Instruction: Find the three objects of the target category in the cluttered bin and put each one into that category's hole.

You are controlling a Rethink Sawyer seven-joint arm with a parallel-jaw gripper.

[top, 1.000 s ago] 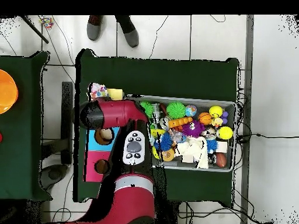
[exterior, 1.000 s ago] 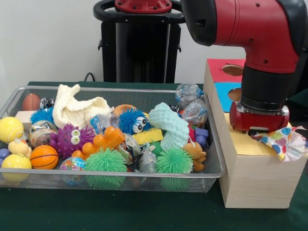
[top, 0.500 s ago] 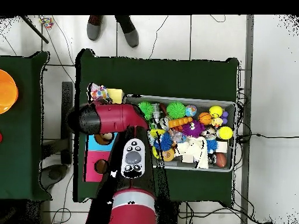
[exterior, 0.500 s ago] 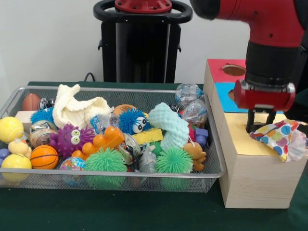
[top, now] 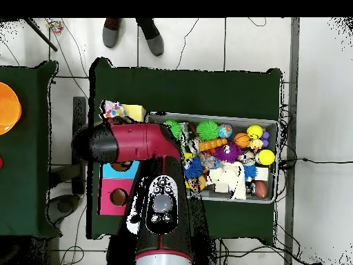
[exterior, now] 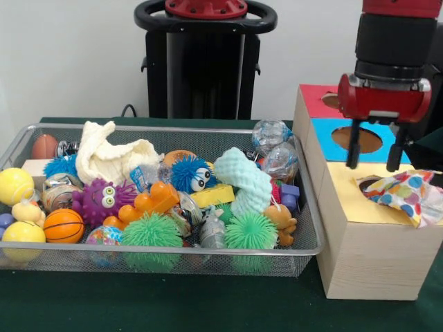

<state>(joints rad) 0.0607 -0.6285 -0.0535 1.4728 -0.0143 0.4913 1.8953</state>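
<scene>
A polka-dot cloth (exterior: 403, 195) lies crumpled on the yellow top of the wooden box (exterior: 367, 256), draped partly over the yellow hole (exterior: 367, 183); it also shows in the overhead view as the polka-dot cloth (top: 114, 109). My gripper (exterior: 373, 149) hangs open and empty above the box, over the yellow section, clear of the cloth. In the wire bin (exterior: 166, 263) lie a white knitted cloth (exterior: 111, 158) and a mint fuzzy cloth (exterior: 243, 181) among the toys. From overhead the arm (top: 131, 143) hides the gripper.
The bin holds several balls, spiky toys and plastic-wrapped items. A red hole (exterior: 333, 100) sits at the box's far end. A black pedestal (exterior: 201, 62) stands behind the bin. A person's shoes (top: 131, 34) show at the overhead view's top edge.
My gripper has let go of the polka-dot cloth and risen almost straight up above the yellow section. The cloth stays on the box.
</scene>
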